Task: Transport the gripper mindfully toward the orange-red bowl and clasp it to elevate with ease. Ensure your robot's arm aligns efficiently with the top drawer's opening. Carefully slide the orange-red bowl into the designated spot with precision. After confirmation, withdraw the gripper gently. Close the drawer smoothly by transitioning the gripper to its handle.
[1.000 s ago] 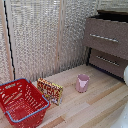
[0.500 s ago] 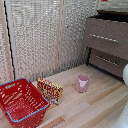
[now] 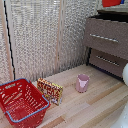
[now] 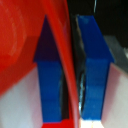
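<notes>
In the wrist view my gripper (image 4: 70, 75) is shut on the rim of the orange-red bowl (image 4: 20, 40). One blue fingertip (image 4: 50, 75) is inside the rim and the other outside. In the exterior view a sliver of the orange-red bowl (image 3: 113, 2) shows at the top edge, above the cabinet. The gripper itself is mostly out of that view. The top drawer (image 3: 102, 31) stands pulled out, with its silver handle (image 3: 104, 38) across the dark brown front. A white part of the robot's arm (image 3: 125, 74) shows at the exterior view's right edge.
A lower drawer (image 3: 107, 62) sits under the top one. A pink cup (image 3: 82, 83) stands on the wooden table (image 3: 95, 107). A patterned box (image 3: 50, 90) leans beside a red mesh basket (image 3: 21, 102) at the exterior view's left.
</notes>
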